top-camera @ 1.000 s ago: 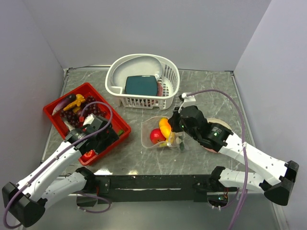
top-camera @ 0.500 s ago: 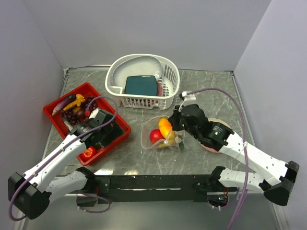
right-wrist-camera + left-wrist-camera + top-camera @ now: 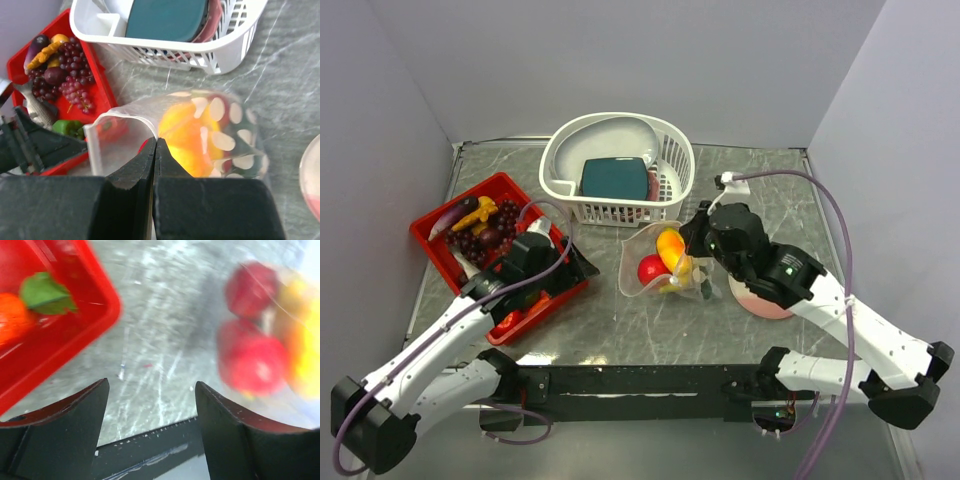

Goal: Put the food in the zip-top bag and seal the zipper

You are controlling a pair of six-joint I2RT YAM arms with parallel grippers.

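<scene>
Over the last second the left fingers [image 3: 578, 268] have come out of the red tray [image 3: 456, 202] and swung across its rim toward the zip-top bag [image 3: 632, 282]. The right fingers [image 3: 688, 242] have drawn the bag's top edge up and away from the arm bases, so the pouch stands taller on the counter [image 3: 750, 180].

The right fingers are pressed fully together, pinching the clear spotted wall of the bag at its upper edge. Just past their tips, inside the bag, sits a yellow-orange piece [image 3: 182, 135]. A red tomato [image 3: 651, 268] lies lower in the pouch, beneath them. The bag's mouth, with the zipper [image 3: 93, 147] running down its rim, gapes on the side facing the left fingers.

The left fingers are spread wide with nothing between them. Ahead of them and off to one side, the bagged fruit shows as red and yellow blurs. To the other side is the tray's corner, where a red-orange fruit [image 3: 12, 315] with a green leaf lies.

Farther beyond the right fingertips stands the white basket [image 3: 235, 45] holding a teal block [image 3: 165, 17]. Grapes [image 3: 70, 75] and a green pepper [image 3: 67, 127] lie in the tray, past the bag's mouth. A pink plate [image 3: 760, 298] lies on the counter behind the right fingers, under that arm.
</scene>
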